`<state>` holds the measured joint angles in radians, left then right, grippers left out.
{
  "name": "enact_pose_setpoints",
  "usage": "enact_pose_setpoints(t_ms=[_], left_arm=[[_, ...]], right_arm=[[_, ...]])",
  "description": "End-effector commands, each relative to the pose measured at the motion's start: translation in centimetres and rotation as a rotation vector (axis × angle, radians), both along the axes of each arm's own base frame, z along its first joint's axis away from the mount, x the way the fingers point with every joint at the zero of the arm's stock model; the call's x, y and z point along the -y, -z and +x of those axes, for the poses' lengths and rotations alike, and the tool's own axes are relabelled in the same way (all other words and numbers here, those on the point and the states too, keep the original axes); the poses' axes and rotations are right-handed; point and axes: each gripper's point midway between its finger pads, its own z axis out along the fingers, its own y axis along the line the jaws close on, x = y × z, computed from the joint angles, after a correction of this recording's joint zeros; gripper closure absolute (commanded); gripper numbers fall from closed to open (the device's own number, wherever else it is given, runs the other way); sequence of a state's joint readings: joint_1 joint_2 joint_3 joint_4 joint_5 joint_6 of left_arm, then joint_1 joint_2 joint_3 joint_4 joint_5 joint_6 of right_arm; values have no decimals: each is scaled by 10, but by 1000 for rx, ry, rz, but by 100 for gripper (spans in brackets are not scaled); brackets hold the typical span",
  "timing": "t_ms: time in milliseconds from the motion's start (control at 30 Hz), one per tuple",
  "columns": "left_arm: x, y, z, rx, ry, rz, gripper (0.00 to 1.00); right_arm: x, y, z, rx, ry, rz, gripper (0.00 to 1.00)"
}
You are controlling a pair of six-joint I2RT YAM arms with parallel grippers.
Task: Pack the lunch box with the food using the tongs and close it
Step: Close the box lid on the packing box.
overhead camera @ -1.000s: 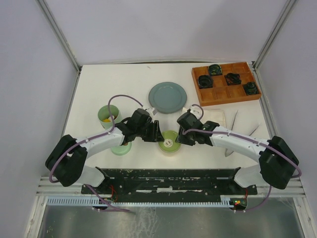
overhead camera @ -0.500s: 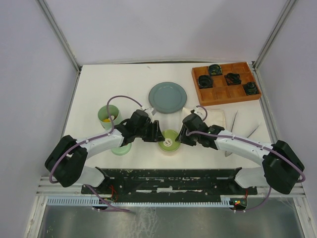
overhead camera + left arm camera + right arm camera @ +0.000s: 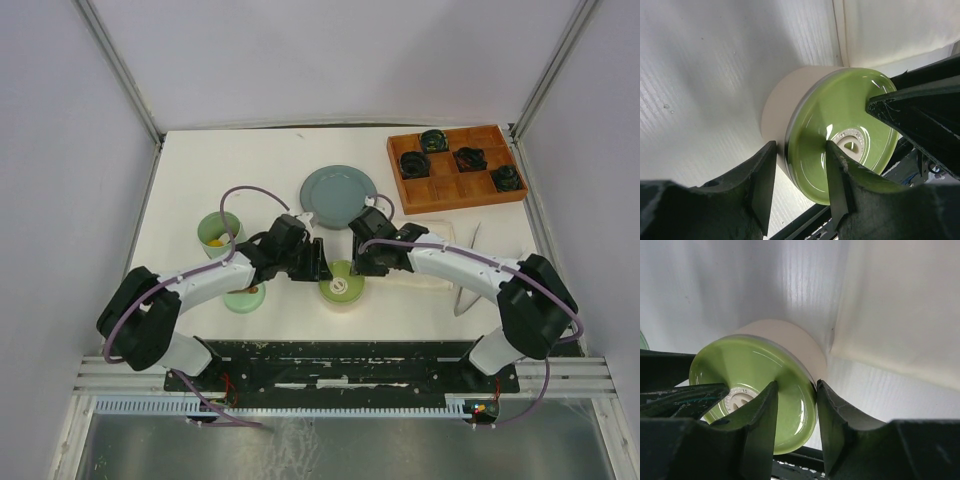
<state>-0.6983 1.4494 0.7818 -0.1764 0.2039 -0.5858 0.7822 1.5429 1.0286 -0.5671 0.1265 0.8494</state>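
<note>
1. Straddling the lime-green lid (image 3: 342,288) at its 10 o'clock edge, the left tool (image 3: 799,150) is closing on the rim. One finger lies on the lid's top and the other against the pale wall of the small bowl (image 3: 777,100) beneath it.
2. The right tool (image 3: 797,386) straddles the same rim at 2 o'clock. I cannot tell whether it presses or only brackets it.
3. The lid covers the bowl, hiding what is inside.
4. At 9 o'clock from the bowl, the flat lid (image 3: 243,298) lies on the tabletop (image 3: 200,170).
5. Farther off at 10 o'clock stands the open canister (image 3: 218,232), with yellow food (image 3: 214,241) inside.
6. At 2 o'clock lie the cream cloth (image 3: 440,232) and, beyond it, the tongs (image 3: 475,238).
7. At 12 o'clock sits the plate (image 3: 335,190).
8. Farthest, at 1 o'clock, the wooden tray (image 3: 455,185) holds dark objects (image 3: 468,158) in separate compartments.
</note>
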Motion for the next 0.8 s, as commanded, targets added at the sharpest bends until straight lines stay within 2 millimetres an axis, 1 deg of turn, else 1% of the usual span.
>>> enact_pose_setpoints(t_ms=[0, 67, 100, 167, 233, 300, 367, 433, 500, 600, 700, 767], left_arm=[[-27, 38, -18, -56, -7, 132, 53], [-29, 46, -24, -76, -11, 125, 56], [-28, 48, -28, -88, -5, 113, 59], [-23, 50, -34, -110, 10, 81, 63], [-14, 43, -35, -118, 18, 42, 63], [-1, 29, -32, -101, 31, -1, 62], [4, 15, -23, -75, 10, -8, 61], [1, 0, -11, -40, -29, 14, 55], [-4, -18, 0, 4, -66, 43, 50], [-6, -62, 20, 107, -92, 56, 26], [-9, -107, 38, 209, -105, 68, 14], [-15, -134, 48, 265, -118, 84, 9]], right_arm=[[48, 66, -28, -148, 17, -233, 61], [58, 79, -36, -170, 45, -254, 64], [64, 82, -36, -166, 60, -269, 65], [73, 78, -30, -138, 77, -294, 66], [83, 64, -17, -88, 82, -337, 66], [87, 43, 1, -22, 68, -361, 66], [82, 26, 13, 13, 33, -337, 65], [70, 8, 21, 45, -16, -286, 62], [57, -11, 26, 75, -57, -222, 60], [40, -42, 31, 129, -98, -129, 55], [29, -65, 33, 159, -121, -69, 49], [24, -77, 33, 173, -132, -39, 45]])
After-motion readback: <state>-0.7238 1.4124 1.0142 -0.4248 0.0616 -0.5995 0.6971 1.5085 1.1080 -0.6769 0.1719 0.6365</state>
